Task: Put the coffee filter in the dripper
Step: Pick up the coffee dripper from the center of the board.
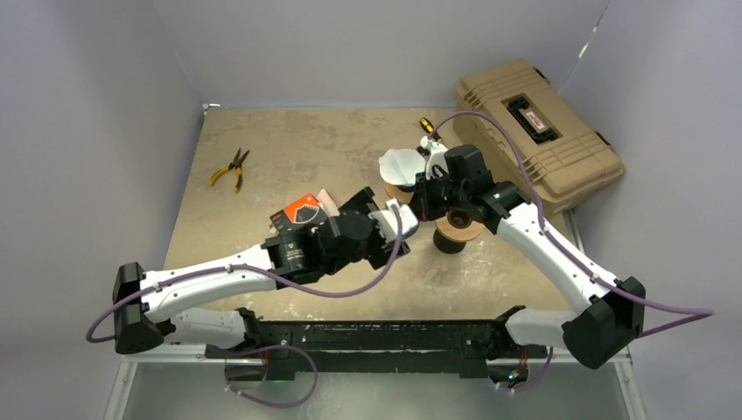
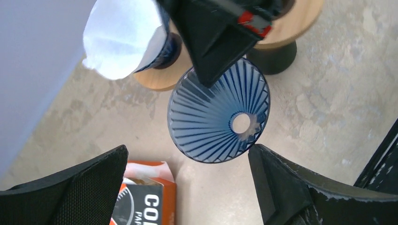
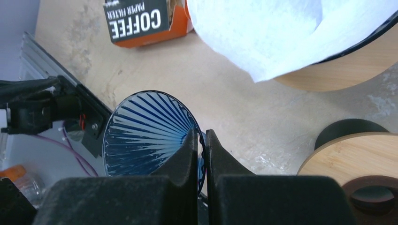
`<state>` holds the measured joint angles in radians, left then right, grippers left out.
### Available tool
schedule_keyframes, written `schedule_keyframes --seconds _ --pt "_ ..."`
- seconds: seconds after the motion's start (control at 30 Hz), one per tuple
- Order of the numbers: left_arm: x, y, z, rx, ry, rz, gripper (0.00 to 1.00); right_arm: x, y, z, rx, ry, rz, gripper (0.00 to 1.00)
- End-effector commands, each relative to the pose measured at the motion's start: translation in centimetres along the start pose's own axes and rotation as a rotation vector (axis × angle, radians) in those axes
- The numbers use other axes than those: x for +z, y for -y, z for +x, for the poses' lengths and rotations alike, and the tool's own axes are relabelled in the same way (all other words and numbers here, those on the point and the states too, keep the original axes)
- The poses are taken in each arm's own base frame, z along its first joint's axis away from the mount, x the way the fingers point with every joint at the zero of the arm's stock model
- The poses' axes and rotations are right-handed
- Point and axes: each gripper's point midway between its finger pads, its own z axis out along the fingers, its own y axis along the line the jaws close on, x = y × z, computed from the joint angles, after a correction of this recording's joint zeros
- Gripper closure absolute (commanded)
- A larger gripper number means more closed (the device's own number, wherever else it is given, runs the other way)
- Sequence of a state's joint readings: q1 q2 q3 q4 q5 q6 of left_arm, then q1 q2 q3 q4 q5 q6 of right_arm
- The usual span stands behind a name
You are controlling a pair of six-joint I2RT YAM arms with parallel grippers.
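Right wrist view: my right claw point(image 3: 201, 133) pinches the blue dripper point(image 3: 141, 136) by its rim.
My left arm stretches toward it, left claw point(image 2: 187, 151) spread wide, facing its ribbed inside.

Top view: high, distant, looking steeply down. Wrist views (both close) share the blue dripper point(image 2: 202, 117) ahead of their fingers point(image 2: 70, 192).

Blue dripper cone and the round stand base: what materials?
The dripper looks like translucent blue plastic or glass, glossy: the table shows through its ribs. The stand base looks like pale matte wood over a black foot.
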<state>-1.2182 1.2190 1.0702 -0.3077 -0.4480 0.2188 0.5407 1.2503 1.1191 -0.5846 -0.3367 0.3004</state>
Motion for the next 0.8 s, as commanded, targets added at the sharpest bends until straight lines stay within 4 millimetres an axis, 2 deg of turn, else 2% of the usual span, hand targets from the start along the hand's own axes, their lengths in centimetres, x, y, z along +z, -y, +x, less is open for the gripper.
schedule_keyframes --seconds 0.0,0.2,0.43,0.63,0.77 --pt "-1.2 -5.7 -0.9 -0.362 0.077 -0.152 0.01 -0.6 -1.1 -1.6 -0.008 0.035 -0.023 1.00" --pt "-2.4 -8.2 1.1 -0.565 0.097 -0.193 0.00 -1.0 -1.0 -2.5 -0.006 0.064 -0.003 1.00" --pt "-2.5 -9.9 4.8 -0.730 0.031 -0.221 0.01 -1.5 -1.0 -3.0 -0.005 0.085 0.008 1.00" --pt "-2.1 -10.2 8.4 -0.889 -0.023 -0.206 0.01 -2.4 -1.0 -3.7 -0.005 0.123 0.035 1.00" --pt "-1.4 -9.2 9.8 -0.989 -0.038 -0.146 0.01 -3.6 -0.8 -4.5 0.007 0.164 0.073 1.00"
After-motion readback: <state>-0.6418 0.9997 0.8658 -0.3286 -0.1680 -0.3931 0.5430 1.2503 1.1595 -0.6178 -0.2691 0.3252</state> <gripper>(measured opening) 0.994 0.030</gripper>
